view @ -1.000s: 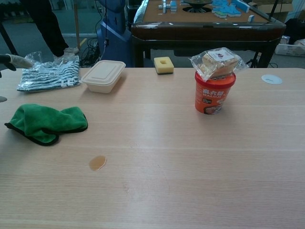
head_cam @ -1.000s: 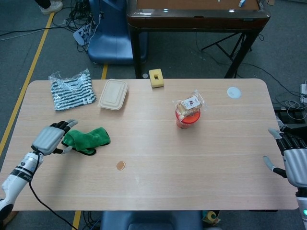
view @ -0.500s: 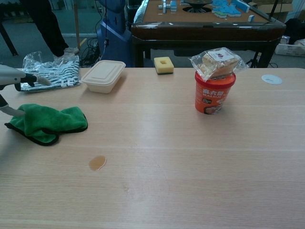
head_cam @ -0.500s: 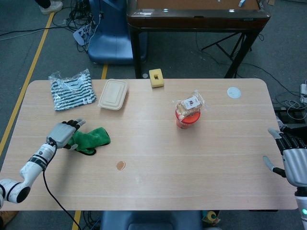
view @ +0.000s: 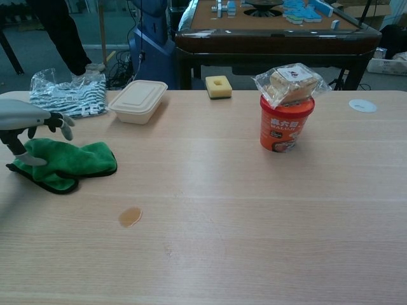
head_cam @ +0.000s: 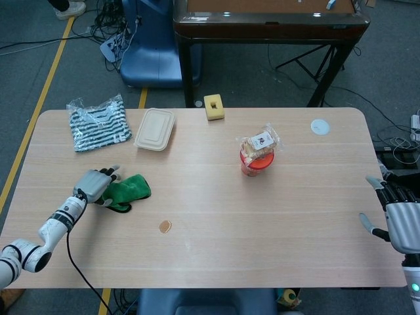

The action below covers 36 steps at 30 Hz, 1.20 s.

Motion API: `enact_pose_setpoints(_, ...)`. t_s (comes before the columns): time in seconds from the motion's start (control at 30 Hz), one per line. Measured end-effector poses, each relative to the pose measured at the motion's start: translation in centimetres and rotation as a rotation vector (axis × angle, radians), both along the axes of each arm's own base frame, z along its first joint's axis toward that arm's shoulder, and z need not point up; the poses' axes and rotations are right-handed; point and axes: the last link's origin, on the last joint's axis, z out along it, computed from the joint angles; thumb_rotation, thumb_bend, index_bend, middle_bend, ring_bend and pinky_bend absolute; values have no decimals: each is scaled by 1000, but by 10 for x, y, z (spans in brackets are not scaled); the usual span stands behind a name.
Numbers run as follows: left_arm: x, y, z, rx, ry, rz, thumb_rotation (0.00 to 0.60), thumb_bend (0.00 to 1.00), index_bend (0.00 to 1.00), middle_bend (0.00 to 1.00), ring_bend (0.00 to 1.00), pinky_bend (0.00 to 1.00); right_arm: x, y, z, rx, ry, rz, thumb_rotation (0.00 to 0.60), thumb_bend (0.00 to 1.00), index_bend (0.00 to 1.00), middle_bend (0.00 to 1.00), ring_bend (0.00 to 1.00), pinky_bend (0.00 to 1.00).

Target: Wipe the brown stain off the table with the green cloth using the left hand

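Hovering over the left end of the crumpled green cloth (head_cam: 125,191), the left hand (head_cam: 95,184) in the head view has its fingers spread, pointing toward the far side of the pale wooden table (head_cam: 210,262); whether they touch the fabric cannot be told here. The cloth lies near the table's left edge, and the small round brown stain (head_cam: 165,226) sits apart from it, nearer the front edge and a little to the right. Beyond the cloth are a striped garment in a clear plastic bag (head_cam: 98,123) and a beige lidded food container (head_cam: 155,129), with a yellow sponge (head_cam: 214,107) at the far edge. A red instant-noodle cup topped by a wrapped snack packet (head_cam: 258,152) stands near the centre, and a white round disc (head_cam: 319,126) lies at the far right. The right hand (head_cam: 396,214) hovers at the right edge, fingers apart, holding nothing.

In the chest view, the left hand (view: 28,124) comes in from the left, its fingers (view: 63,125) spread above the cloth (view: 67,163) and its thumb reaching down onto the fabric. The stain (view: 130,216) lies nearer the camera, to the right of the cloth.
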Motion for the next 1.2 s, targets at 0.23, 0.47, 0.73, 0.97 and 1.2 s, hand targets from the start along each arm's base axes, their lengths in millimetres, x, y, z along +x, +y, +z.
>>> enact_pose_setpoints(0.23, -4, 6, -10, -11, 12, 0, 600, 224, 290, 139, 270, 507, -2, 2, 1, 0, 0, -10, 600, 350, 159, 235, 207, 238)
enact_pose_setpoints(0.47, -8, 8, -18, -23, 4, 21, 600, 227, 458, 253, 384, 633, -4, 2, 0, 2, -3, -17, 600, 350, 159, 237, 207, 238)
enact_pose_setpoints(0.73, -8, 7, -22, -29, -53, 30, 600, 250, 605, 565, 584, 864, -6, 5, 2, -4, -9, -19, 600, 351, 174, 244, 207, 238)
enact_pose_setpoints(0.97, -1, -3, -28, -85, -108, 0, 600, 251, 599, 592, 601, 877, -7, 6, 1, -2, -11, -13, 600, 350, 177, 245, 206, 238)
enact_pose_setpoints(1.2, 20, -22, -42, -187, -150, -71, 600, 251, 585, 592, 601, 877, -6, 8, 1, -1, -12, -9, 600, 350, 179, 246, 207, 238)
